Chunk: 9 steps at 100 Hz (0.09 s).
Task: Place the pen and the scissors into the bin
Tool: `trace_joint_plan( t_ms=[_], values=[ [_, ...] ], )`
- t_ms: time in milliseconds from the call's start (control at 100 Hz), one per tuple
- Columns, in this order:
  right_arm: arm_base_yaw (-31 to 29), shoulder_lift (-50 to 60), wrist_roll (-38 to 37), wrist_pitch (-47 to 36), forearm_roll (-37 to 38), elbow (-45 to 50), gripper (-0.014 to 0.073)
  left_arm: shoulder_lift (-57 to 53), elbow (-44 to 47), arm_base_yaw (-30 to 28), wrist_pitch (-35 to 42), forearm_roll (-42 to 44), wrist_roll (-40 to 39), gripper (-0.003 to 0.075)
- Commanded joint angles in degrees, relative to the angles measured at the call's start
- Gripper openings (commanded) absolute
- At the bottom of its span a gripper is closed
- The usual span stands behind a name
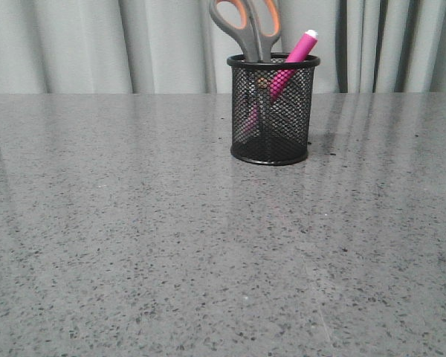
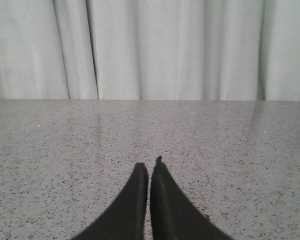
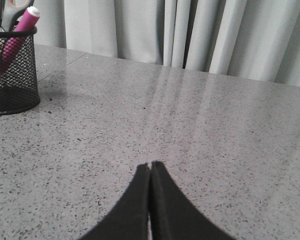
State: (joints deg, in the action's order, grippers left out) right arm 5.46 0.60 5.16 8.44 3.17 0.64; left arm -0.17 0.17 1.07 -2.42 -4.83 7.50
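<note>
The bin [image 1: 272,111] stands upright on the grey speckled table [image 1: 134,245], toward the far edge, in front of a pale curtain [image 1: 74,44]. It holds both task items. The scissors [image 1: 247,26] stand blades-down inside it, the grey, orange-lined handles rising above the rim. The pen [image 1: 296,56] leans inside the bin with its white-tipped end up, resting against the rim on the robot's right side; its lower part shows pink through the mesh.

The left gripper [image 2: 150,167] sits low over bare table, its fingers pressed together with only a thin seam between them, holding nothing. The right gripper [image 3: 150,166] is likewise closed and empty, well apart from the bin [image 3: 12,72], where the pen [image 3: 20,30] and scissors [image 3: 10,10] are also visible.
</note>
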Motion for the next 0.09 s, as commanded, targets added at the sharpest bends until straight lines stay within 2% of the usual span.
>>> trace_joint_plan(
  t_ms=[0, 80],
  values=[
    [-0.4, 1.2, 0.0, -4.7, 0.5, 0.8, -0.007, -1.8, 2.4, -0.1, 4.1, -0.1, -0.5, -0.0019],
    [-0.4, 1.2, 0.0, -4.7, 0.5, 0.8, -0.007, -1.8, 2.4, -0.1, 4.1, -0.1, -0.5, -0.0019]
  ],
)
